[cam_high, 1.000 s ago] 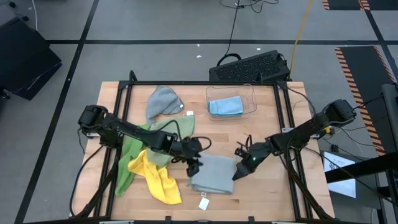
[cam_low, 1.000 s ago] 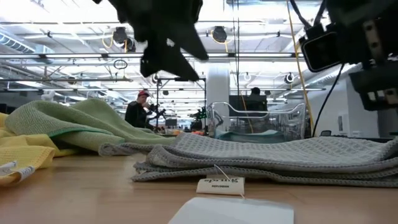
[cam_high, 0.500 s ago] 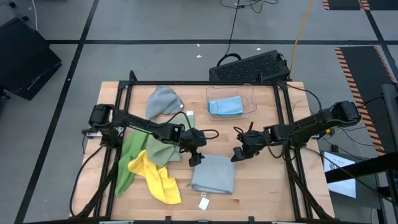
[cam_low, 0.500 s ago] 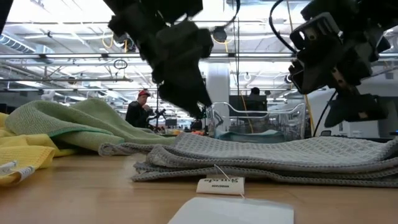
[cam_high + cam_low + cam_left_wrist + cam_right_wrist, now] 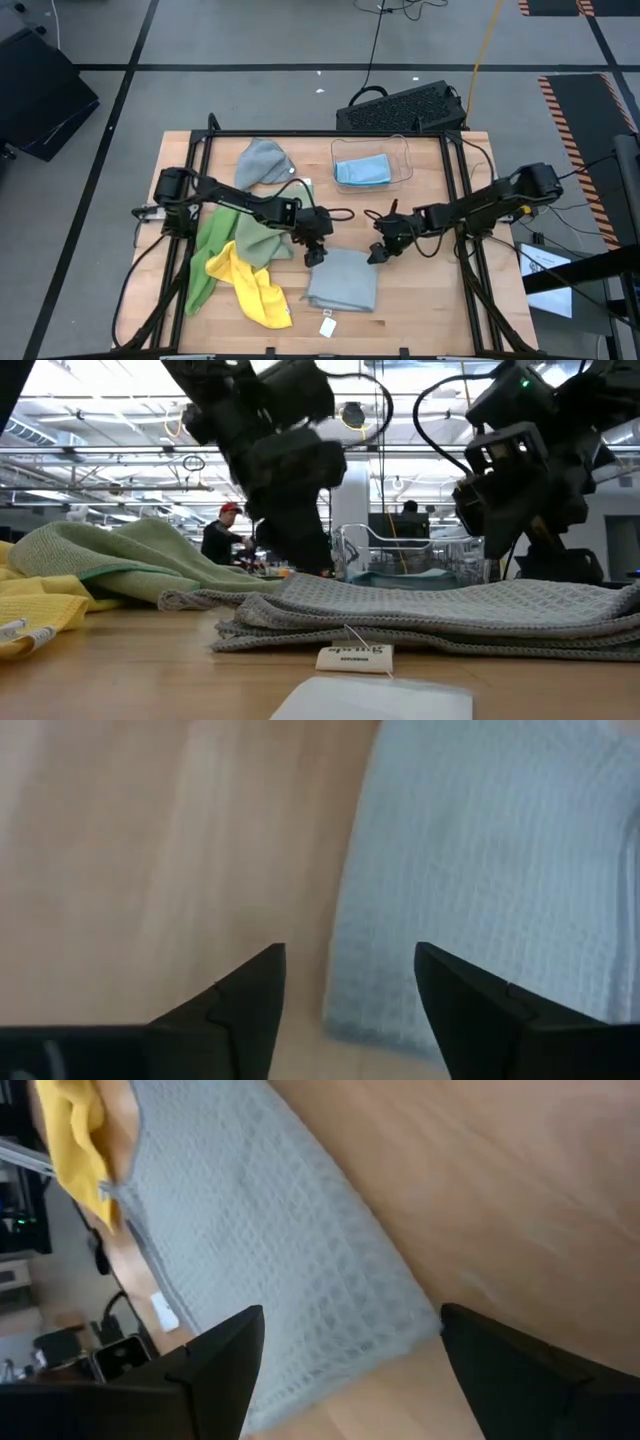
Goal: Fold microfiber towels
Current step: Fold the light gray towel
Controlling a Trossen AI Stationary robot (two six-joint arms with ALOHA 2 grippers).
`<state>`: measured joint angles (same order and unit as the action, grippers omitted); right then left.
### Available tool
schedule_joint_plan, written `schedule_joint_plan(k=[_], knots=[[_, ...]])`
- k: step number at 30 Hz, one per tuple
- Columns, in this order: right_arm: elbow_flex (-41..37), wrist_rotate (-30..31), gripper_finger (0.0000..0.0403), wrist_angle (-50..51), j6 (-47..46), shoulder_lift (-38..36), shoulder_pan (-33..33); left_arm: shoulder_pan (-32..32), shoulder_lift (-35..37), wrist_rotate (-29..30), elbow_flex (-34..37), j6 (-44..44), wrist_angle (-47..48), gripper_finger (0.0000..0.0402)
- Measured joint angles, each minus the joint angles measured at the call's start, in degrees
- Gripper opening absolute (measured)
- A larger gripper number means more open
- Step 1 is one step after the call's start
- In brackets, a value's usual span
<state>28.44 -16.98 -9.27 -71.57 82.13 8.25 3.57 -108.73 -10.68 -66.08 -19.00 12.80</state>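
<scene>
A folded grey towel lies flat on the table's near middle. My left gripper stands open just above its far left corner, one finger on each side of that corner. My right gripper stands open over the far right corner. In the low view both grippers, left and right, hang low behind the towel. Sage green, bright green and yellow towels lie heaped at the left. Another grey towel lies crumpled at the far left.
A clear bin at the far middle holds a light blue towel. A small white tag lies at the near edge in front of the folded towel. Bare wood shows to the right of the folded towel.
Both grippers have come down toward the folded grey towel's far edge. The left one has shifted slightly toward the far edge. The right one has moved toward the far edge and to the left. The towel has kept still.
</scene>
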Motion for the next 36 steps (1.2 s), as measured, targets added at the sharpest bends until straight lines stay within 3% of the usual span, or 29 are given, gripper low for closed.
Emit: schedule_joint_plan(k=[6, 9, 17, 23, 28, 36], knots=[[0.12, -1.58, 0.0295, -4.92, 0.6, 3.8, 0.45, -0.08, -2.85, -3.93, -0.17, -1.03, -2.03, 0.0202], [0.09, -0.89, 0.0272, -5.04, 1.99, 3.85, 0.59, -0.15, -3.91, -5.26, -0.17, -1.19, -1.21, 0.0186], [0.03, 1.75, 0.0133, -3.6, 5.35, 4.02, 0.64, 1.13, -4.37, -3.06, -0.24, 0.19, -0.41, 0.0114], [-0.08, 3.67, 0.0015, -3.35, 8.78, 3.55, 0.18, 1.93, -3.45, -1.59, -0.08, -1.11, -0.14, 0.002], [-0.08, 4.04, 0.001, -0.87, 12.21, -2.08, -0.7, 1.92, 2.22, 1.05, -0.18, -3.29, 0.13, 0.0016], [0.0, 12.52, 0.0005, 6.19, 28.05, -16.72, -1.16, 3.94, 11.81, 16.44, -0.35, 0.85, 0.38, 0.0014]])
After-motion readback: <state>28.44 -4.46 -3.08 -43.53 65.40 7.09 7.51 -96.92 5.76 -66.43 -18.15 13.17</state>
